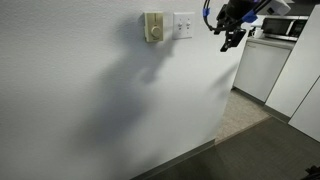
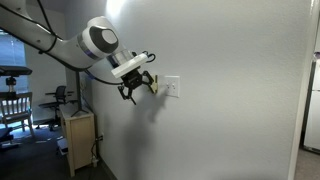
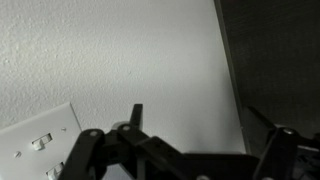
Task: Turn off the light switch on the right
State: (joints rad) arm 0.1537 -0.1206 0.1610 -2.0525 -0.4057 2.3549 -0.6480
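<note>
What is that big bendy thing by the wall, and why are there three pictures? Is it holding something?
The bendy thing is a robot arm. At its end is a claw with two fingers, spread open and holding nothing. Two pictures come from cameras standing in the room, looking at the same wall from different spots. The third comes from a small camera on the arm's wrist, so you see the dark claw fingers from very close. On the wall are two plates side by side: a cream-yellow plate with a round knob, and a white light switch with small toggles. The claw hangs in the air beside the light switch, with a gap between them. Its job is to turn that switch off.
</note>
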